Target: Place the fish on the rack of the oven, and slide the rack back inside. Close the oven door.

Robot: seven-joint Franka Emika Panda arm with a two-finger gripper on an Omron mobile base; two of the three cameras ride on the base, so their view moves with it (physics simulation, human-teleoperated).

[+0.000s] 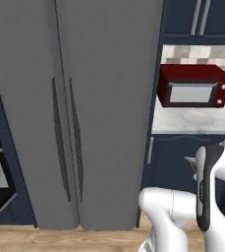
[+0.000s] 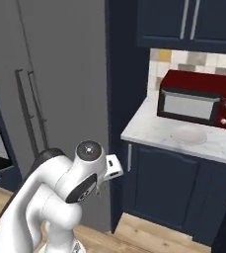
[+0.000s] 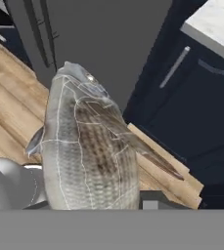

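Here grey fridge (image 1: 84,98), wood floor (image 3: 6,97), marble counter (image 2: 149,131).

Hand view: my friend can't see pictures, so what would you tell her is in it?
A thick-bodied grey-silver fish with darker markings fills the middle, held close to the camera. Behind it are a wooden floor, a grey fridge door, a dark navy cabinet with a silver handle and a white marble counter corner.
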